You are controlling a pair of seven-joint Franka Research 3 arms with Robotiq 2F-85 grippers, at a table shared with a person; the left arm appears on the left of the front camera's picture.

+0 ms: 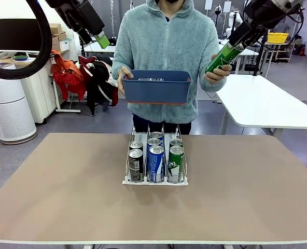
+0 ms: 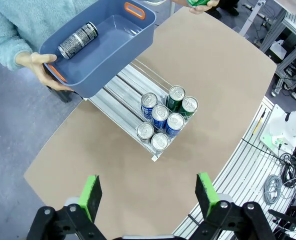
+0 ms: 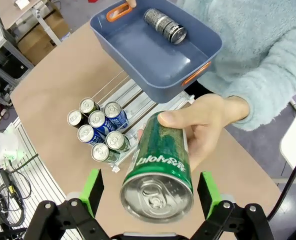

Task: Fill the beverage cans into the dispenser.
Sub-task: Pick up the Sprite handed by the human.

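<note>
The dispenser (image 1: 154,182) stands mid-table with several beverage cans (image 1: 156,161) at its near end: black on the left, blue in the middle, green on the right. Behind it a person holds up a green can (image 3: 160,170) in one hand. The can lies between the spread fingers of my right gripper (image 3: 150,192), which is open and apart from it. High at the upper left, my left gripper (image 1: 99,39) is open and empty, looking down on the dispenser (image 2: 120,90). A black can (image 2: 78,41) lies in the tub.
The person's other hand holds a dark blue tub (image 1: 156,87) above the dispenser's far end. A white table (image 1: 267,104) stands behind at the right. Bare tabletop (image 1: 65,187) lies on both sides of the dispenser.
</note>
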